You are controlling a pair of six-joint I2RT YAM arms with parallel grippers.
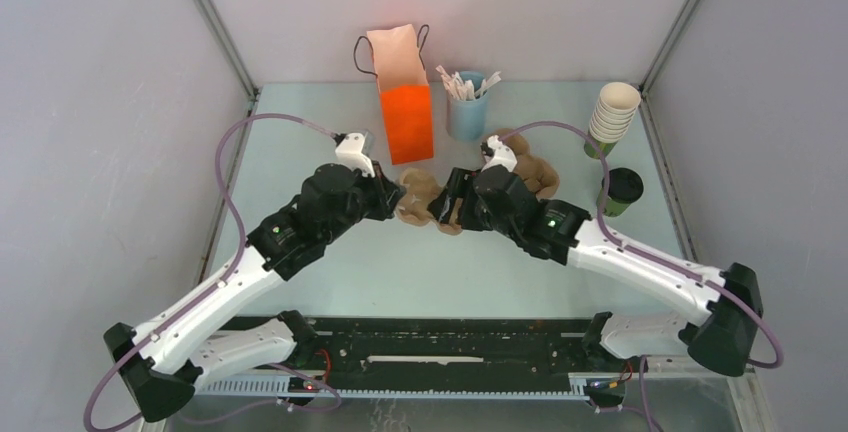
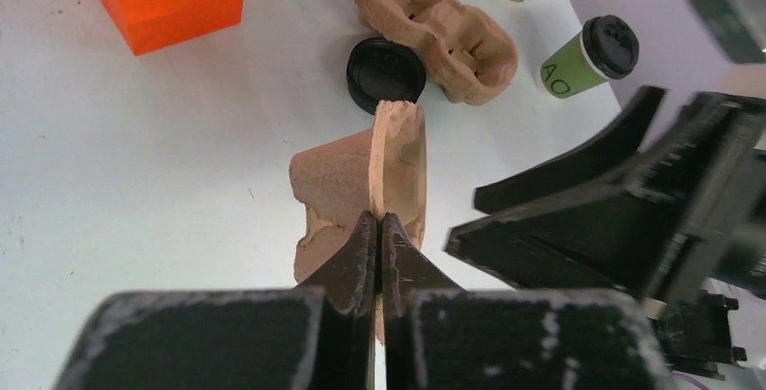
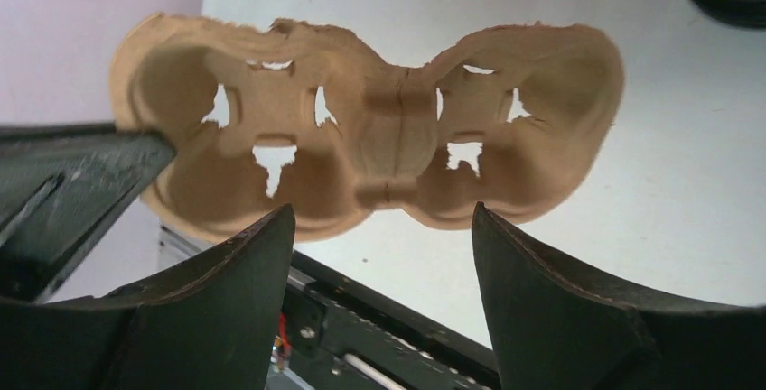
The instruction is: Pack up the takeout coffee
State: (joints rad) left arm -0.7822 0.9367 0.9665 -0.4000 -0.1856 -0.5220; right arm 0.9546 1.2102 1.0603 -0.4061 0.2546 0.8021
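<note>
Reaching in from 7 o'clock in the top view, the left arm ran to the table's centre, its wrist turned toward 3 o'clock. The right arm mirrored it from 5 o'clock, wrist turned toward 9 o'clock. The two heads met almost nose to nose.

Takeout coffee point(image 1: 622, 192): stood upright on the table at 3 o'clock, well apart from both arms. Long axis vertical, black lid up. Neither tool touched it.

Left gripper point(image 2: 378, 225): fingers pressed together on the thin wall of a pulp carrier point(image 2: 357, 182), pinching one end. The carrier was held on edge above the table.

Right gripper point(image 3: 381, 214): jaws wide, one finger either side of the carrier's middle, hollows facing the wrist camera. It gripped nothing; whether the tips brushed the pulp, could not tell.

Also noted:
- a second carrier point(image 1: 537, 174) on the table at 1 o'clock of the right head
- a loose black lid point(image 2: 386, 74) just beside the second carrier
- a cup stack point(image 1: 612, 112) at 2 o'clock
- an orange bag point(image 1: 405, 102) and a blue holder point(image 1: 467, 109) at 12 o'clock
</note>
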